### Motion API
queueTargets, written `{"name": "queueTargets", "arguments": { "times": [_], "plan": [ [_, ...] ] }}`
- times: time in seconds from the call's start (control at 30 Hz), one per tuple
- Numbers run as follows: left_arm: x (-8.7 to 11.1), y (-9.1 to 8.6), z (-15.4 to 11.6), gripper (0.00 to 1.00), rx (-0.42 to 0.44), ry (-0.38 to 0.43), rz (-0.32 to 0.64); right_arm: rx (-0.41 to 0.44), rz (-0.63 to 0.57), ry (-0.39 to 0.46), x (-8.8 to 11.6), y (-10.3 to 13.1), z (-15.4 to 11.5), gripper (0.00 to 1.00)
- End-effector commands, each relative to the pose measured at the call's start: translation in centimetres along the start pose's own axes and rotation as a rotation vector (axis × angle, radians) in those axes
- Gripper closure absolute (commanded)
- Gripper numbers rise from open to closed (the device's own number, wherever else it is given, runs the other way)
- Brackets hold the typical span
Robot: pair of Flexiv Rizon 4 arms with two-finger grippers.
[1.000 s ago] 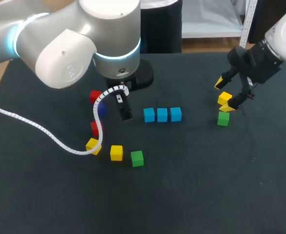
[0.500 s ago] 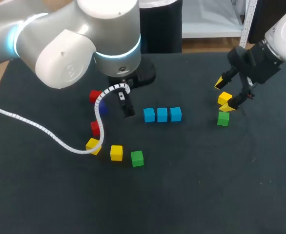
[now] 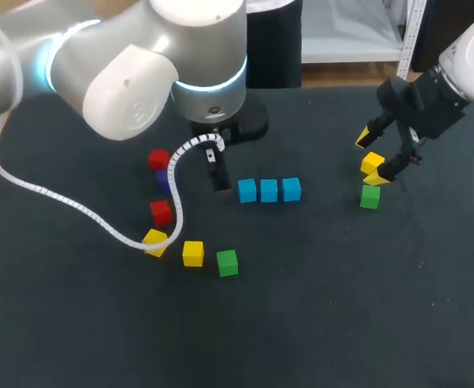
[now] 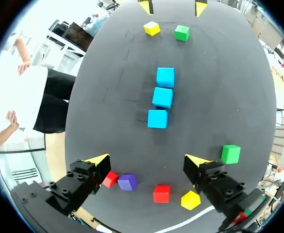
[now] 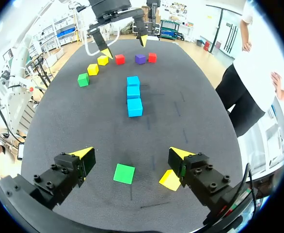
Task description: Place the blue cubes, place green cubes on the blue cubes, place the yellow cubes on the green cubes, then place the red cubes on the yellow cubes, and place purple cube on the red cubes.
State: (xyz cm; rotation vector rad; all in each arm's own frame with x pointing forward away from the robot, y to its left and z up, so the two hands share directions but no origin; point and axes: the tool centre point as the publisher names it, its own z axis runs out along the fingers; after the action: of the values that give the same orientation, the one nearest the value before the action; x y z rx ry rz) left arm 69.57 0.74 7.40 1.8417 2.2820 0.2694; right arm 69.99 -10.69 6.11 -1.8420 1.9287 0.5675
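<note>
Three blue cubes (image 3: 268, 191) lie in a row at mid-table. My left gripper (image 4: 147, 160) hangs open just left of that row, holding nothing. Under and beside it lie a red cube (image 4: 110, 179), the purple cube (image 4: 127, 182), another red cube (image 4: 161, 193), a yellow cube (image 4: 190, 199) and a green cube (image 4: 230, 154). My right gripper (image 5: 132, 154) stands open above the far right of the table. A green cube (image 5: 124, 173) lies below its gap, and a yellow cube (image 5: 170, 180) lies by one finger.
In the head view a second yellow cube (image 3: 192, 253) sits left of the green cube (image 3: 227, 263). The left arm's white cable (image 3: 99, 222) loops over the table by the red cubes (image 3: 161, 212). Bare black tabletop (image 3: 318, 307) stretches across the front.
My left arm has shifted right and slightly back, toward the blue row, uncovering more of the red cubes. The right arm and all cubes have stayed put.
</note>
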Motion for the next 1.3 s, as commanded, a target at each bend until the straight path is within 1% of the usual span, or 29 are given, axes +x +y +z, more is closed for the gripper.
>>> {"name": "queueTargets", "arguments": {
  "times": [0.03,0.1,0.23,0.3,0.63,0.8,0.93,1.03,1.1,1.17,1.27,1.3],
  "plan": [
    [1.4,-0.4,-1.3,0.00,-0.006,0.020,-0.026,0.001,0.000,0.000,0.0,0.0,0.0,0.00],
    [2.8,-0.9,-2.4,0.00,-0.028,0.031,-0.049,0.001,0.000,0.000,0.0,0.0,0.0,0.00],
    [4.4,-1.9,-3.9,0.00,-0.055,0.042,-0.055,0.001,0.000,0.000,0.0,0.0,0.0,0.00],
    [5.2,-2.5,-4.7,0.00,-0.083,0.035,-0.063,0.001,0.000,0.000,0.0,0.0,0.0,0.00],
    [5.4,-2.7,-4.9,0.00,-0.087,0.030,-0.067,0.001,0.000,0.000,0.0,0.0,0.0,0.00],
    [5.9,-4.3,-6.2,0.00,-0.104,0.050,-0.043,0.001,0.000,0.000,0.0,0.0,0.0,0.00],
    [6.7,-4.7,-6.9,0.00,-0.108,0.077,-0.056,0.001,0.000,0.000,0.0,0.0,0.0,0.00],
    [7.0,-4.7,-7.1,0.00,-0.118,0.074,-0.065,0.001,0.000,0.000,0.0,0.0,0.0,0.00],
    [7.3,-4.5,-7.0,0.00,-0.105,-0.004,-0.085,0.001,0.000,0.000,0.0,0.0,0.0,0.00],
    [7.6,-4.1,-6.7,0.00,-0.094,-0.067,-0.089,0.001,0.000,0.000,0.0,0.0,0.0,0.00],
    [8.1,-3.6,-6.1,0.00,-0.047,-0.179,-0.094,0.001,0.000,0.000,0.0,0.0,0.0,0.00],
    [8.2,-3.5,-5.9,0.00,-0.035,-0.206,-0.090,0.001,0.000,0.000,0.0,0.0,0.0,0.00]
  ]
}}
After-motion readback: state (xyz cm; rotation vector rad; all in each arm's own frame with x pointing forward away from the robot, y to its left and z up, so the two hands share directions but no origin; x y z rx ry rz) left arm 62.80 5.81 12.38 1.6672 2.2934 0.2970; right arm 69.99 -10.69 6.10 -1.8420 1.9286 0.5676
